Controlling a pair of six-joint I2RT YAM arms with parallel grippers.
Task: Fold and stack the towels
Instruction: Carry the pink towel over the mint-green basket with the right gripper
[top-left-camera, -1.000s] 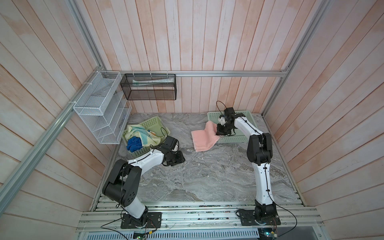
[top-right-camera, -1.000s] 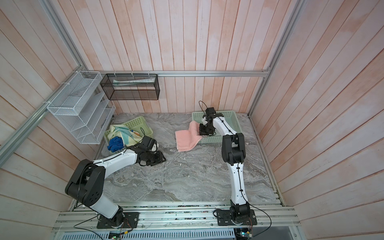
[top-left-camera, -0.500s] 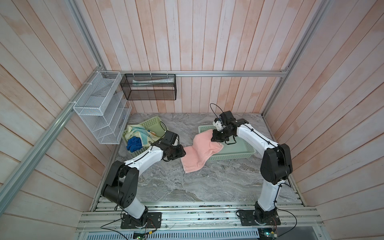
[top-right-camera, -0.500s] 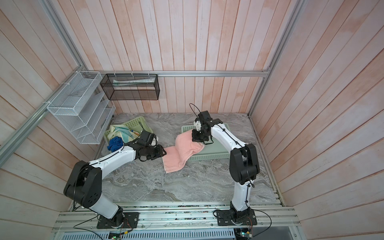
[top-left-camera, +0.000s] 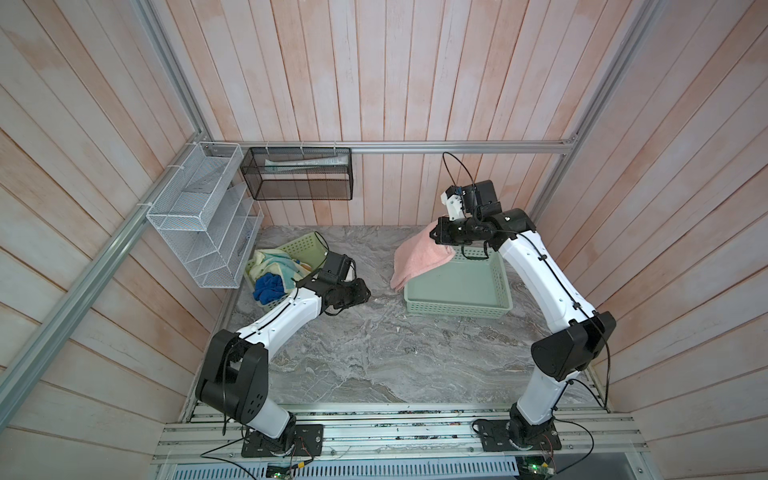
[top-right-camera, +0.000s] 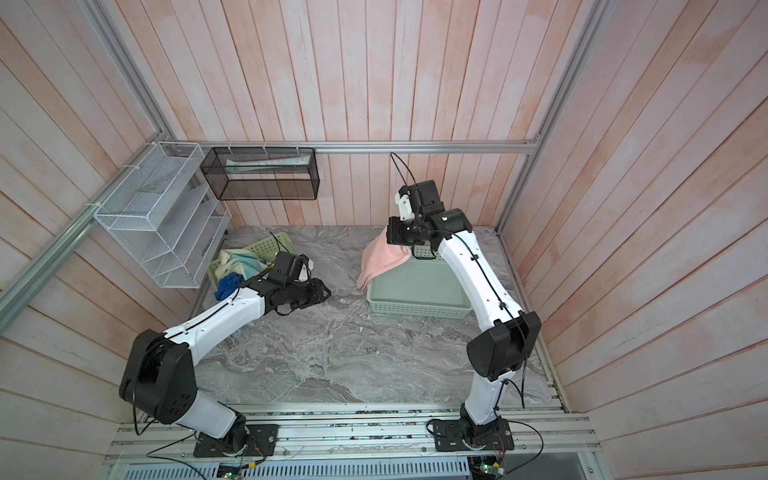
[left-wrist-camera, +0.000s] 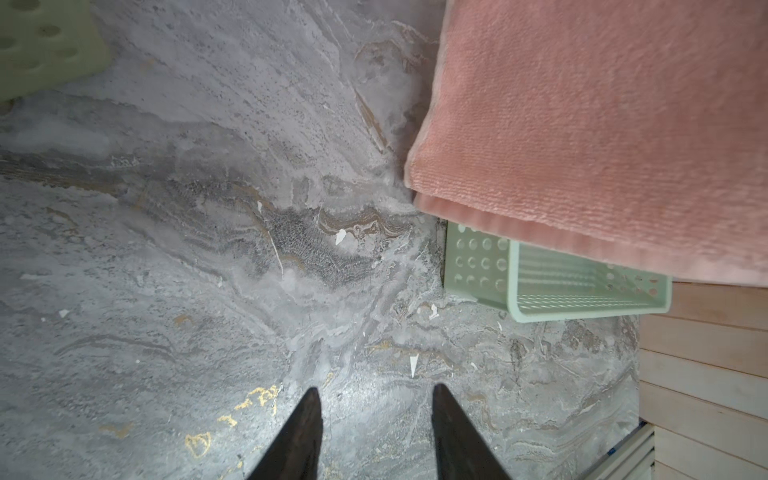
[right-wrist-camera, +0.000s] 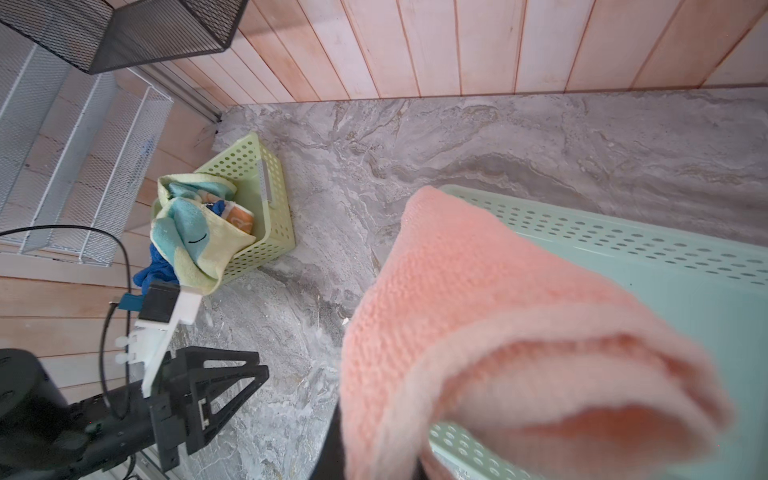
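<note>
The salmon-pink towel (top-left-camera: 419, 257) hangs doubled from the right gripper (top-left-camera: 435, 236), whose jaws are clenched on its upper edge. It drapes over the far-left corner of the mint-green basket (top-left-camera: 457, 309), with its lower end dangling outside the basket's left wall, close to the marble tabletop (top-left-camera: 374, 357) (whether it touches, I cannot tell). Terry this soft and light will likely sag and swing from a single pinch but not slip easily, so a second hold on the free lower corner looks the sensible way to spread it. The right arm reaches far, elbow high, wrist turned left. The left arm lies low, and the left gripper (left-wrist-camera: 376, 392) is parted and empty just above the marble, aimed right toward the towel. The whale towel (right-wrist-camera: 191, 237), blue towel (top-left-camera: 268, 286) and orange towel (right-wrist-camera: 240, 216) lie heaped in the yellow-green basket (top-left-camera: 305, 245) at the far left.
</note>
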